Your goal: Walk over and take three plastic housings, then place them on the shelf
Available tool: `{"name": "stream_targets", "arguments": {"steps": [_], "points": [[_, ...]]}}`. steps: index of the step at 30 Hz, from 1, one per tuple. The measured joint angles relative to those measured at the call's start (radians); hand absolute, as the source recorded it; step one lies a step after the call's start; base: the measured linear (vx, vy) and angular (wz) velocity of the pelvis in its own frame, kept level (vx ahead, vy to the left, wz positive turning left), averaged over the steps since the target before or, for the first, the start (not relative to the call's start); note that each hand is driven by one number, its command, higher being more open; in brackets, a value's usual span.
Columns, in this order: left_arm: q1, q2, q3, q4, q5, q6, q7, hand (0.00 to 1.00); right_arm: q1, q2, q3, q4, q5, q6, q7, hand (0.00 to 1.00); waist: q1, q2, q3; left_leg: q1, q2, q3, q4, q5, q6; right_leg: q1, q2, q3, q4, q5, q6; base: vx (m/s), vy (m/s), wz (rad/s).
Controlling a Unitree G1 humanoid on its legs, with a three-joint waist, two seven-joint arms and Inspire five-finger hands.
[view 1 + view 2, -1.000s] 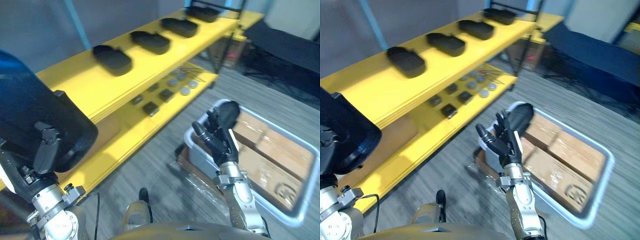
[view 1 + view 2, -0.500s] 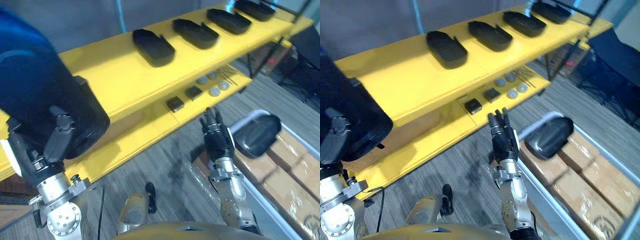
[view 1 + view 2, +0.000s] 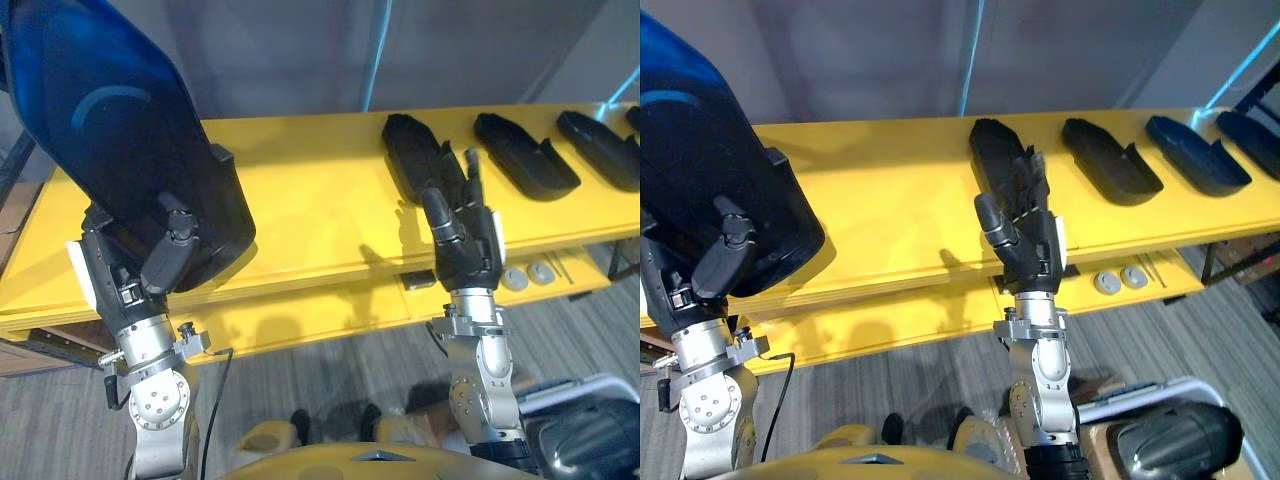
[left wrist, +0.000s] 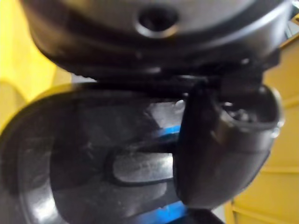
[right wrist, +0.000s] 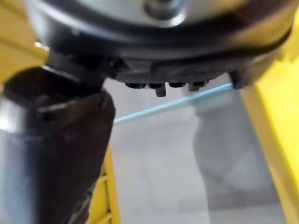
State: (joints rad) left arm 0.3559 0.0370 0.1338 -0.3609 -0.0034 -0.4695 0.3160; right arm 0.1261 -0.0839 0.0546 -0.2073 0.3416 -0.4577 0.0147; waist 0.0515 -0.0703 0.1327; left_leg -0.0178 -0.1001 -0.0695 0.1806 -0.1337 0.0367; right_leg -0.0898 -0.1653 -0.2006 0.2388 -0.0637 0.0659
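A large black plastic housing point(image 3: 110, 130) is held high at the left, over the yellow shelf's point(image 3: 300, 210) left end. My left hand point(image 3: 165, 262) is shut on the housing's lower edge, and its thumb point(image 4: 219, 140) presses on the glossy shell point(image 4: 93, 158). My right hand point(image 3: 1030, 245) stands upright and open with nothing in it, in front of the shelf's edge. Several more black housings lie in a row on the top board: one point(image 3: 995, 150) just behind my right hand, then others point(image 3: 1110, 160) point(image 3: 1195, 150) to the right.
A lower yellow board carries small round parts point(image 3: 1120, 278). At the lower right, a grey bin's rim point(image 3: 1140, 395) shows on the striped floor, with another dark housing point(image 3: 1175, 445) in it. A grey wall stands behind the shelf.
The view has swung round to face the shelf square on. My right hand came away from the housing at the bin and rose before the shelf. The left hand kept its housing.
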Motion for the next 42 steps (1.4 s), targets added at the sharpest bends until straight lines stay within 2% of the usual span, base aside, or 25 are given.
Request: {"name": "stream_targets", "arguments": {"steps": [1,2,4,6,8,9,10,11,12,13,14,16,17,18,20,21,23,27,31,32,33,34,36,37,42], "points": [[0.018,-0.016,-0.003,-0.003,-0.005,0.003,-0.001,0.00,0.014,-0.002,-0.022,-0.039,-0.022,-0.031,-0.019,1.00,-0.003,0.021,-0.013,-0.015,0.066,0.091,0.050,-0.047,-0.011,0.027,0.032,-0.009,-0.039,0.006,-0.008,0.20,-0.241,-0.08],[0.024,-0.031,-0.010,-0.004,-0.022,0.003,-0.006,0.00,0.031,-0.005,-0.061,-0.078,-0.021,-0.062,-0.026,1.00,-0.007,0.041,-0.021,-0.025,0.100,0.119,0.084,-0.061,-0.027,0.039,0.053,-0.014,-0.056,0.008,-0.016,0.17,-0.171,-0.10],[0.028,-0.040,-0.020,-0.004,-0.040,0.003,-0.014,0.00,0.058,-0.012,-0.145,-0.114,-0.021,-0.090,-0.028,1.00,-0.021,0.060,-0.033,-0.028,0.123,0.135,0.102,-0.073,-0.039,0.049,0.074,-0.014,-0.070,0.004,-0.024,0.18,-0.111,-0.03],[0.027,-0.039,-0.022,-0.004,-0.036,0.002,-0.021,0.00,0.124,-0.013,-0.250,-0.123,-0.020,-0.097,-0.049,1.00,-0.052,0.066,-0.032,-0.029,0.137,0.164,0.152,-0.078,-0.047,0.080,0.085,-0.015,-0.091,-0.002,-0.032,0.18,-0.076,0.03],[0.027,-0.039,-0.023,-0.003,-0.036,0.002,-0.020,0.00,0.176,-0.011,-0.284,-0.123,-0.019,-0.096,-0.058,1.00,-0.061,0.068,-0.031,-0.042,0.142,0.185,0.210,-0.080,-0.053,0.104,0.082,-0.015,-0.106,-0.002,-0.033,0.11,-0.005,-0.04],[0.021,-0.037,-0.023,-0.002,-0.035,-0.001,-0.017,0.00,0.253,0.004,-0.332,-0.117,-0.018,-0.096,-0.054,1.00,-0.084,0.061,-0.025,-0.077,0.155,0.240,0.295,-0.093,-0.050,0.137,0.053,-0.016,-0.123,-0.002,-0.033,0.10,0.041,-0.02],[0.019,-0.035,-0.023,-0.002,-0.030,-0.004,-0.015,0.00,0.275,0.013,-0.350,-0.117,-0.014,-0.096,-0.047,1.00,-0.090,0.063,-0.026,-0.074,0.177,0.274,0.278,-0.101,-0.036,0.138,0.046,-0.015,-0.121,-0.004,-0.033,0.08,0.055,-0.06],[0.016,-0.035,-0.025,-0.002,-0.024,-0.008,-0.013,0.00,0.296,0.020,-0.366,-0.117,-0.008,-0.096,-0.038,1.00,-0.097,0.068,-0.027,-0.074,0.208,0.313,0.255,-0.099,-0.036,0.138,0.044,-0.013,-0.121,-0.005,-0.035,0.05,0.123,-0.09],[-0.008,-0.034,-0.039,-0.003,-0.014,-0.009,0.003,0.00,0.348,0.018,-0.396,-0.117,0.029,-0.092,0.001,1.00,-0.119,0.111,-0.029,-0.063,0.301,0.398,0.149,-0.026,-0.037,0.136,0.045,-0.014,-0.112,-0.018,-0.015,0.04,0.113,-0.08],[-0.012,-0.034,-0.043,-0.003,-0.009,-0.008,0.007,0.00,0.356,0.017,-0.402,-0.116,0.030,-0.089,0.006,1.00,-0.122,0.119,-0.030,-0.060,0.310,0.399,0.130,-0.005,-0.052,0.133,0.045,-0.013,-0.107,-0.021,-0.011,0.05,0.221,-0.20],[-0.014,-0.027,-0.044,-0.003,0.015,-0.008,0.019,0.00,0.381,0.021,-0.405,-0.099,0.029,-0.073,0.025,1.00,-0.134,0.123,-0.038,-0.034,0.284,0.407,0.084,0.012,-0.109,0.112,0.018,0.010,-0.070,-0.039,0.004,0.03,0.166,-0.23],[-0.020,0.008,-0.042,-0.006,0.013,0.003,0.016,0.00,0.427,0.033,-0.387,-0.061,0.026,-0.047,0.068,1.00,-0.151,0.117,-0.039,-0.005,0.234,0.423,0.024,0.022,-0.095,0.108,-0.018,0.028,-0.064,-0.047,0.012,0.02,0.233,-0.18],[-0.022,0.030,-0.036,-0.015,0.009,0.024,0.002,0.00,0.453,0.051,-0.362,-0.009,0.024,-0.002,0.096,1.00,-0.155,0.114,-0.041,0.012,0.205,0.434,-0.015,0.025,-0.088,0.106,-0.040,0.039,-0.069,-0.041,0.022,0.00,0.180,-0.06],[-0.022,0.032,-0.034,-0.016,0.009,0.029,-0.002,0.00,0.457,0.054,-0.355,0.005,0.024,0.009,0.100,1.00,-0.155,0.111,-0.042,0.015,0.199,0.434,-0.022,0.028,-0.085,0.104,-0.044,0.039,-0.070,-0.040,0.023,-0.01,0.178,0.00],[-0.016,0.051,-0.022,-0.019,0.006,0.065,-0.037,0.00,0.471,0.061,-0.319,0.161,0.022,0.100,0.144,1.00,-0.151,0.085,-0.056,0.031,0.173,0.444,-0.075,0.048,-0.075,0.104,-0.059,0.042,-0.087,-0.029,0.039,0.01,0.103,0.03],[-0.013,0.057,-0.014,-0.019,0.006,0.075,-0.048,0.00,0.471,0.062,-0.315,0.202,0.022,0.132,0.157,1.00,-0.149,0.079,-0.060,0.034,0.169,0.445,-0.083,0.051,-0.075,0.104,-0.061,0.042,-0.088,-0.029,0.039,0.06,0.046,0.03],[-0.013,0.085,0.007,-0.019,-0.002,0.146,-0.101,0.00,0.459,0.067,-0.302,0.398,0.009,0.190,0.165,1.00,-0.140,0.068,-0.071,0.056,0.160,0.449,-0.113,0.077,-0.076,0.120,-0.064,0.036,-0.100,-0.018,0.054,0.08,0.021,0.06],[-0.025,0.122,0.018,-0.018,-0.064,0.256,-0.189,0.00,0.440,0.070,-0.305,0.596,-0.024,0.242,0.157,1.00,-0.138,0.081,-0.078,0.094,0.157,0.446,-0.149,0.084,-0.081,0.156,-0.061,0.020,-0.119,-0.010,0.063,0.07,0.016,0.05],[-0.142,0.138,-0.018,0.031,-0.138,0.418,-0.273,0.00,0.398,0.053,-0.323,0.700,-0.060,0.308,0.159,1.00,-0.138,0.101,-0.093,0.118,0.163,0.444,-0.180,0.092,-0.079,0.169,-0.056,0.011,-0.122,0.020,0.052,0.01,0.049,0.00],[-0.163,0.141,-0.029,0.047,-0.156,0.435,-0.284,0.00,0.390,0.049,-0.322,0.711,-0.068,0.314,0.161,1.00,-0.137,0.102,-0.094,0.122,0.162,0.445,-0.186,0.095,-0.078,0.169,-0.056,0.011,-0.122,0.025,0.050,-0.05,0.072,-0.05],[-0.207,0.153,-0.057,0.085,-0.184,0.489,-0.307,0.00,0.362,0.047,-0.320,0.747,-0.103,0.326,0.168,1.00,-0.139,0.101,-0.095,0.133,0.160,0.448,-0.203,0.099,-0.077,0.171,-0.055,0.012,-0.124,0.038,0.048,-0.04,0.050,-0.04],[-0.214,0.158,-0.063,0.093,-0.192,0.496,-0.311,0.00,0.358,0.048,-0.319,0.754,-0.103,0.329,0.169,1.00,-0.139,0.099,-0.098,0.133,0.159,0.448,-0.205,0.100,-0.078,0.171,-0.055,0.012,-0.125,0.040,0.047,-0.06,0.073,-0.04],[-0.273,0.184,-0.099,0.188,-0.220,0.560,-0.334,0.00,0.333,0.050,-0.309,0.809,-0.122,0.358,0.175,1.00,-0.140,0.086,-0.116,0.137,0.150,0.454,-0.233,0.106,-0.078,0.171,-0.057,0.014,-0.148,0.046,0.048,-0.04,0.048,-0.06],[-0.286,0.188,-0.101,0.215,-0.226,0.571,-0.334,0.00,0.326,0.049,-0.308,0.821,-0.137,0.361,0.175,1.00,-0.140,0.083,-0.118,0.138,0.147,0.456,-0.239,0.108,-0.077,0.171,-0.057,0.014,-0.153,0.046,0.048,-0.03,0.031,-0.07],[-0.401,0.231,-0.106,0.447,-0.304,0.653,-0.305,0.00,0.290,0.030,-0.307,0.908,-0.145,0.399,0.191,1.00,-0.148,0.089,-0.111,0.150,0.146,0.469,-0.269,0.138,-0.087,0.164,-0.053,0.015,-0.157,0.046,0.047,-0.02,0.003,-0.06]]}}
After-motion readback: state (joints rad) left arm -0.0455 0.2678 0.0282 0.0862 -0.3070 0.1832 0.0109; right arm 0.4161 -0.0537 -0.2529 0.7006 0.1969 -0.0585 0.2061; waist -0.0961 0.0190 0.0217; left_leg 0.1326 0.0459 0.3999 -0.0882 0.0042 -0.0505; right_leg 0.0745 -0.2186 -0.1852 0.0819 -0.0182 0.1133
